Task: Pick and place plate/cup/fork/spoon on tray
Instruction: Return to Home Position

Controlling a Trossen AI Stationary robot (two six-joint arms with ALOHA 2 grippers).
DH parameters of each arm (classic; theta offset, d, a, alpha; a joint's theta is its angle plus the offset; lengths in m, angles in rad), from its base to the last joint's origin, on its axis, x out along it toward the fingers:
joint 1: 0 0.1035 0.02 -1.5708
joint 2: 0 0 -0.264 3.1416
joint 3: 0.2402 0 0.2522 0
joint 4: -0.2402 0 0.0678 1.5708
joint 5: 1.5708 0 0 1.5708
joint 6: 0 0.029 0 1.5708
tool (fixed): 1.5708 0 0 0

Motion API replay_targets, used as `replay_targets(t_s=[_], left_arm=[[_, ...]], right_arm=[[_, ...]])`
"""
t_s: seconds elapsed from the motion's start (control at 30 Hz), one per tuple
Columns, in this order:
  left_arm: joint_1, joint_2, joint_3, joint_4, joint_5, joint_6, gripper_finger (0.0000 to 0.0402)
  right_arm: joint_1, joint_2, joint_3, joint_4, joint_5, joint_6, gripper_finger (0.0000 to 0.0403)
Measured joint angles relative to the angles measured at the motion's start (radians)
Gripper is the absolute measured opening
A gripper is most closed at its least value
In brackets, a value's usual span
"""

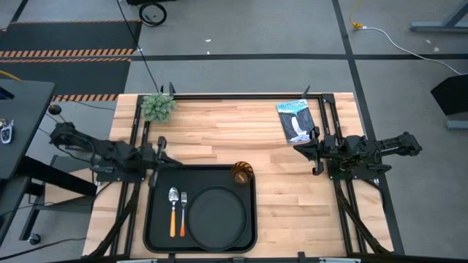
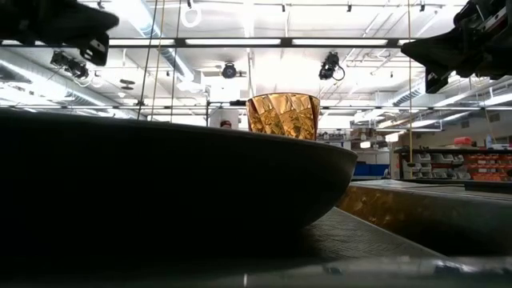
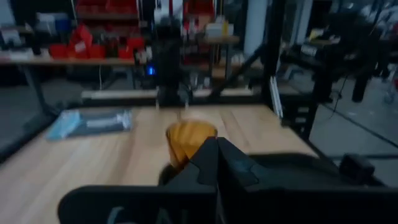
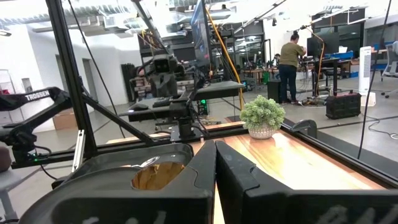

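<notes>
The black tray [image 1: 155, 219] lies at the table's near middle. On it rest the round black plate [image 1: 216, 217], the spoon [image 1: 173, 210], the fork [image 1: 183, 212] and, at its far right corner, the amber cup [image 1: 242, 172]. The cup also shows in the low view [image 2: 282, 115], the left wrist view [image 3: 184, 141] and the right wrist view [image 4: 155, 176]. My left gripper [image 1: 162, 152] is shut and empty by the tray's far left corner. My right gripper [image 1: 307, 147] is shut and empty, to the right of the tray.
A small potted plant [image 1: 158, 107] stands at the table's far left. A blue packet [image 1: 295, 120] lies at the far right. Black frame rails run along both sides of the table. A person [image 4: 291, 61] stands far off in the room.
</notes>
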Motion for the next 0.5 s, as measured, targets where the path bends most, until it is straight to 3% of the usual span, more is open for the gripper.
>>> replay_targets(t_s=[0.27, 0.5], left_arm=[[0.12, -0.158, 0.0, -0.062, 0.152, 0.046, 0.0002], [0.161, -0.212, -0.001, -0.176, 0.203, 0.066, 0.0002]], right_arm=[[0.0, 0.0, 0.0, 0.0, 0.0, 0.0, 0.0016], [0.0, 0.0, 0.0, 0.0, 0.0, 0.0, 0.0016]])
